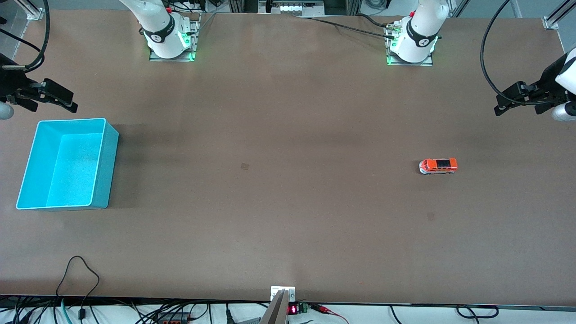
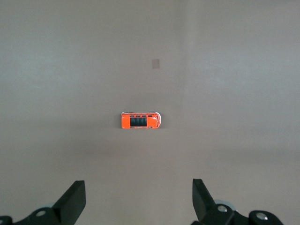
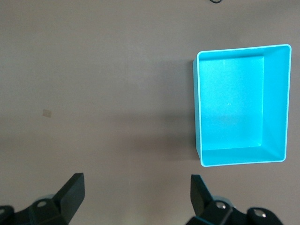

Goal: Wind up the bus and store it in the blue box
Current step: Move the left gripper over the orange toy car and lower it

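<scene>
One bus (image 1: 438,165), one blue box (image 1: 67,164); left gripper (image 1: 506,100) and right gripper (image 1: 63,99), both released, empty.

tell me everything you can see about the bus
The bus is a small orange toy with dark side windows, a dark roof panel and a white-grey front end; it looks like painted metal or plastic. It stands upright on its wheels on the bare brown table, toward the left arm's end, its front pointing toward the right arm's end. Only the table touches it. It is not in the box, which sits at the right arm's end.
</scene>
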Robot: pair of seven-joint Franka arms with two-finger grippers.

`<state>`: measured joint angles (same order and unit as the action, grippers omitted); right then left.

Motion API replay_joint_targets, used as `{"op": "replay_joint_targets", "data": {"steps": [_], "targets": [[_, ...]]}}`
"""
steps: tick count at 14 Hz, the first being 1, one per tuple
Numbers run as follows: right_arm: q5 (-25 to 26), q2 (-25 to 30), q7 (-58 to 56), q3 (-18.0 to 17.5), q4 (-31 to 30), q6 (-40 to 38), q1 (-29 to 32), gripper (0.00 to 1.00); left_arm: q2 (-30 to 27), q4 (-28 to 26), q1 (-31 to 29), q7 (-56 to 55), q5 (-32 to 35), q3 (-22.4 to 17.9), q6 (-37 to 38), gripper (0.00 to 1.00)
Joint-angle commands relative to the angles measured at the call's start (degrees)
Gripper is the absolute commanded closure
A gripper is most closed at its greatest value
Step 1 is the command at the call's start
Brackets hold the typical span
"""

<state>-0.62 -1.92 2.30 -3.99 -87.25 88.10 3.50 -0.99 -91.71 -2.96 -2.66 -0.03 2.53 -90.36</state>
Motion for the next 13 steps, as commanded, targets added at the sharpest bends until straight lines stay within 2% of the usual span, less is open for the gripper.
{"op": "replay_joint_targets", "data": {"steps": [1, 9, 11, 13], "targets": [[0.0, 0.69, 0.95, -0.22, -0.46, -0.21, 0.1, 0.0, -1.99, -1.62, -0.56, 2.47, 1.0, 0.54, 0.45, 0.0], [0.0, 0.69, 0.95, -0.22, -0.46, -0.21, 0.01, 0.0, 2.3, -0.75, 0.49, 4.33, -0.4, 1.42, 3.08, 0.0], [0.0, 0.69, 1.04, -0.22, -0.37, -0.21, 0.01, 0.0, 6.59, -0.41, 0.58, 4.42, -0.41, 3.08, 4.3, 0.0], [0.0, 0.69, 1.04, -0.22, -0.46, -0.21, 0.01, 0.0, 7.93, 0.12, 1.19, 5.03, -0.41, 3.79, 6.25, 0.0]]}}
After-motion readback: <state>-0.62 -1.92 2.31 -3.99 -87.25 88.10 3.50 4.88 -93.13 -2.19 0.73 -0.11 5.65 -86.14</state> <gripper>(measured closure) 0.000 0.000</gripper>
